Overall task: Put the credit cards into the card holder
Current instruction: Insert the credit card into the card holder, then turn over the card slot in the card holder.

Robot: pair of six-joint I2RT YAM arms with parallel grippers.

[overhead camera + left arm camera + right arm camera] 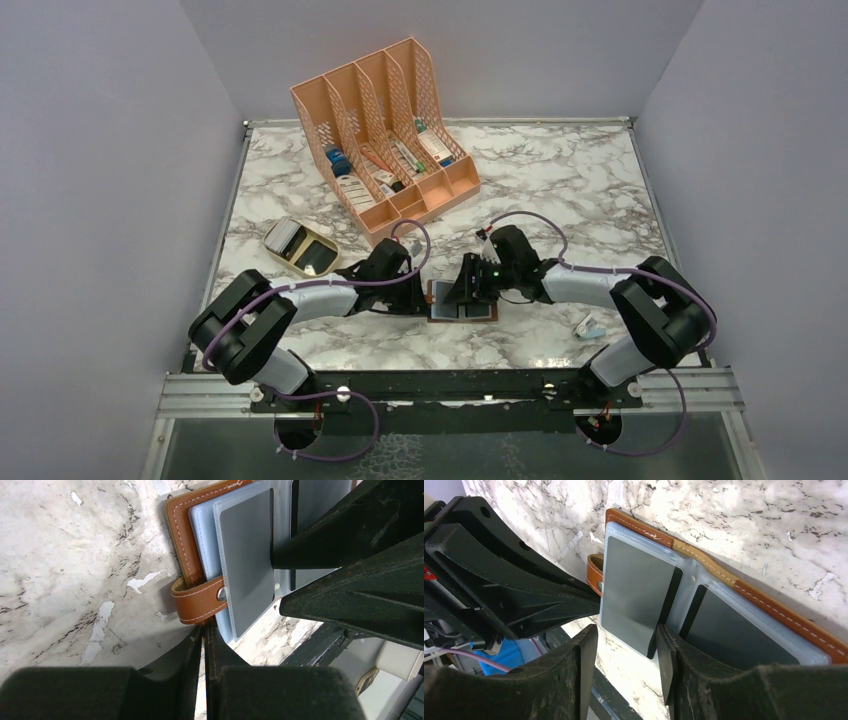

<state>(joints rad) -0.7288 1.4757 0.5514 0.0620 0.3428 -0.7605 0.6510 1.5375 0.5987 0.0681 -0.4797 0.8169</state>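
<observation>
The brown card holder (pixel 462 301) lies open on the marble between both grippers. Its pale plastic sleeves hold two grey credit cards, a left one (pixel 634 590) and a right one (pixel 734 635). In the left wrist view the leather edge (pixel 181 540) and the snap tab (pixel 200 602) show beside one grey card (pixel 247 560). My left gripper (pixel 205 630) is shut, its tips pinching the snap tab; it sits at the holder's left edge (pixel 425 293). My right gripper (pixel 626 647) is open and empty, low over the near edge of the left card; its fingers (pixel 350 535) reach the card.
A peach slotted desk organizer (pixel 385 130) with small items stands at the back. A tan tray (pixel 300 247) with small cards lies at the left. A small white and blue thing (pixel 590 326) lies at the right near my right arm.
</observation>
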